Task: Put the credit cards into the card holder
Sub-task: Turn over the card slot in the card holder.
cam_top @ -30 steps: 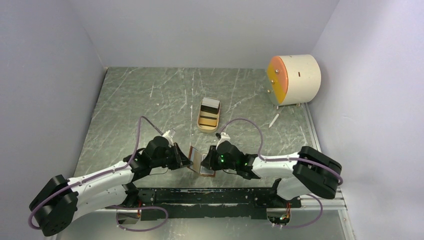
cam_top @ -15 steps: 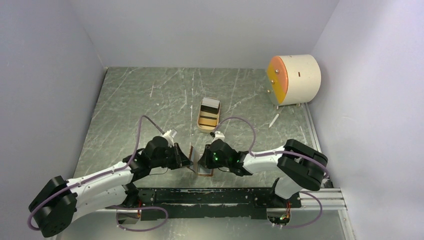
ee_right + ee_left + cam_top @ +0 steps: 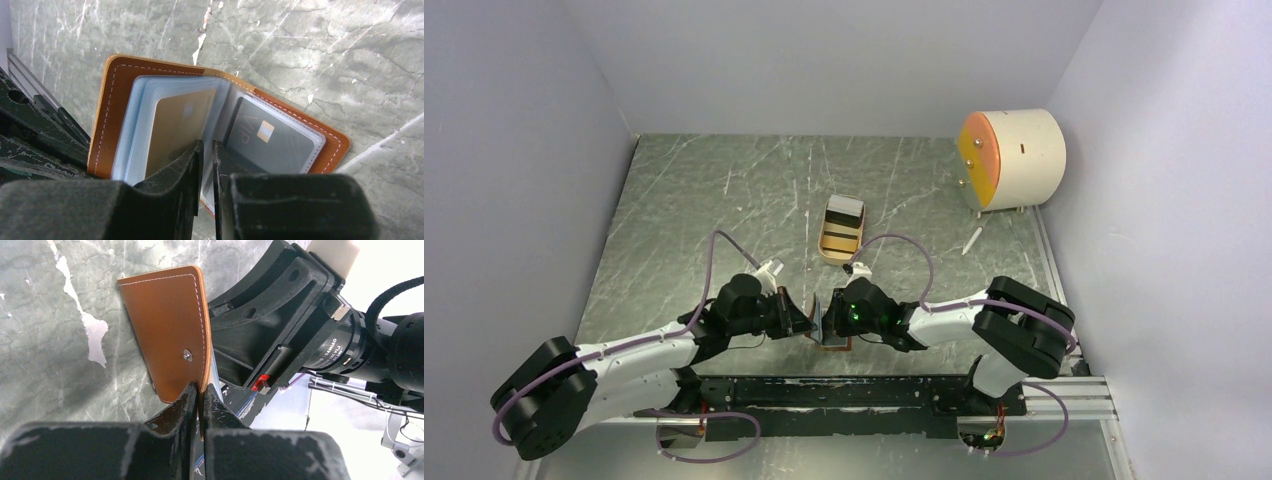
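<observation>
Change since a second ago: right arm drawn in leftward, its pincer brought close against the left one; holder's left cover now stands steeper between them.

Item 1, card holder [image 3: 167,325]: reddish-brown leather, snap stud on the cover, right half flat on the tabletop [image 3: 714,200] and left cover held raised near the arm bases, opened like a book.

Item 2, left pincer [image 3: 201,390]: clamped tight on the edge of the leather cover, below the stud.

Item 3, right pincer [image 3: 207,152]: fingers almost together at the holder's middle; whether they nip a leaf there cannot be told.

Item 4, gold card [image 3: 177,127]: seated in a sleeve on the left page.

Item 5, dark grey card [image 3: 272,145]: seated in the right-hand sleeve, chip showing.

Item 6, tan oval tray [image 3: 840,261]: well apart, farther up the tabletop; what look like more cards [image 3: 845,207] lie at its far end.

Risks, as judged:
- Cover slipping from the left pincer's narrow bite, dropping the holder flat.
- Right pincer pushing while the left holds firm, tearing or creasing the sleeve.
- Two pincers standing so close could collide on any sideways correction.
- Seated cards sliding out if the holder tips open-side down.
</observation>
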Robot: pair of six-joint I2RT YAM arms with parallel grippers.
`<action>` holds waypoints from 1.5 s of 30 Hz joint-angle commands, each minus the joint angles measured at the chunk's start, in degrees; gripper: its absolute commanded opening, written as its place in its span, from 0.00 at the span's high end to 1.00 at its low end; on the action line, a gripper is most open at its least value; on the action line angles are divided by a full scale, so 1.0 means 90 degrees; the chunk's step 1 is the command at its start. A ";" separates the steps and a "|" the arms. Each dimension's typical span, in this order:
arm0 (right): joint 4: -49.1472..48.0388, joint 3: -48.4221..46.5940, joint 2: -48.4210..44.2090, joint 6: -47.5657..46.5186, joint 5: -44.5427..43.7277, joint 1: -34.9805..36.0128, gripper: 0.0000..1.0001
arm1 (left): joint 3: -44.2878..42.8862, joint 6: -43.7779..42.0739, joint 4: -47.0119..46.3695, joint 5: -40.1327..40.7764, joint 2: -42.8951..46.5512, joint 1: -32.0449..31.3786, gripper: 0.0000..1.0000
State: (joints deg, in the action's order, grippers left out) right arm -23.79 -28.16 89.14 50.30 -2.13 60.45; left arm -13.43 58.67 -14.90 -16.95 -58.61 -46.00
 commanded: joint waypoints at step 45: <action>0.0910 0.0183 -0.1101 -0.0510 -0.0151 -0.0585 0.66 | -0.1594 -0.0309 0.2300 0.1238 -0.0797 -0.0141 0.91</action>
State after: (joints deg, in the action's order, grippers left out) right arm -20.56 -27.24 84.31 47.72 -3.11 58.00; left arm -24.23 57.32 1.78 -8.88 -66.39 -46.76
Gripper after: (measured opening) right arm 0.328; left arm 0.120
